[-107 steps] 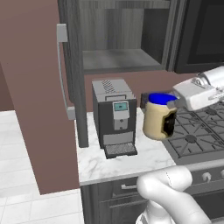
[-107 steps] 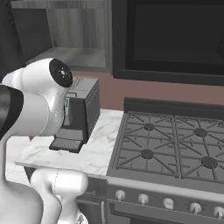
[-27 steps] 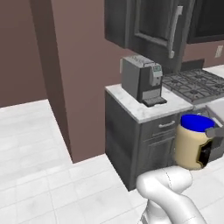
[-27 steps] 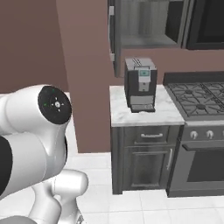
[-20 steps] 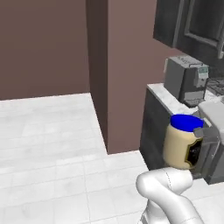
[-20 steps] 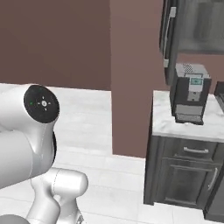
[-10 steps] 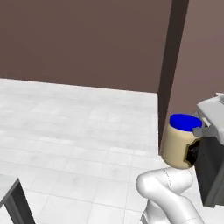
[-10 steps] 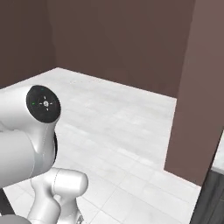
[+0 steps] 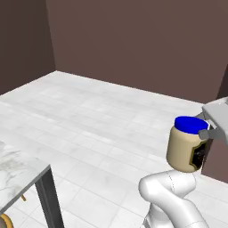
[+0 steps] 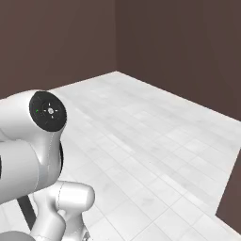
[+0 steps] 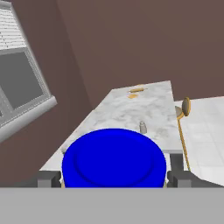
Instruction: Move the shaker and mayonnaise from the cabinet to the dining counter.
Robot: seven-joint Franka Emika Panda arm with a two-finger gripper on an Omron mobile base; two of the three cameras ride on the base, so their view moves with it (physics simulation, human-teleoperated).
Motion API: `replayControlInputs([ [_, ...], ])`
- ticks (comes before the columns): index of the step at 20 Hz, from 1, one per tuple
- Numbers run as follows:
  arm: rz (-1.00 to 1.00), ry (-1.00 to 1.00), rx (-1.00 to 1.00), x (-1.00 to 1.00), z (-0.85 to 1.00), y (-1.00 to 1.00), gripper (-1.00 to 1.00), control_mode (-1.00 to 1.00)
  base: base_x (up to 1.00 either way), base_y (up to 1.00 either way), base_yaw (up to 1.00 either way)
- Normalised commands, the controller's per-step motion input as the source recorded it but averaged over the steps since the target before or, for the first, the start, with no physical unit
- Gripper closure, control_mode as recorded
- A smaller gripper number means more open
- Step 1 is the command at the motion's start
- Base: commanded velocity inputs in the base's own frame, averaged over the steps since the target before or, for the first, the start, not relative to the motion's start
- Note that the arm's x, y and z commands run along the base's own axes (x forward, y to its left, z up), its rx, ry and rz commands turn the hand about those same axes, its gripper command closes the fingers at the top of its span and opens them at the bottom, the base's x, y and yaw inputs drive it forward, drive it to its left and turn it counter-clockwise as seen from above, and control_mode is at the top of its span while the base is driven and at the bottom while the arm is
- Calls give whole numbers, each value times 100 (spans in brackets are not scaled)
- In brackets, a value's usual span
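Between the hand's (image 11: 113, 179) fingers, mayonnaise (image 9: 186, 143) clamped; dining counter (image 11: 131, 109) beyond

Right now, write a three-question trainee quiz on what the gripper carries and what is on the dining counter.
1. True or false: the gripper is shut on the mayonnaise.
2. What colour is the jar's lid?
3. Multiple choice: in the hand view, the small shaker stands: A on the floor; B on the dining counter; C inside a cabinet.

Key: 1 true; 2 blue; 3 B.
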Motion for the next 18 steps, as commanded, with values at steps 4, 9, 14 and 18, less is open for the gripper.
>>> replayControlInputs([
  [4, 0, 0, 0, 0, 0, 0, 100, 100, 57, 0, 54],
  [9, 0, 0, 0, 0, 0, 0, 100, 100, 56, 0, 56],
  [14, 0, 0, 0, 0, 0, 0, 100, 100, 44, 6, 59],
  [18, 0, 0, 0, 0, 0, 0, 100, 100, 38, 13, 58],
])
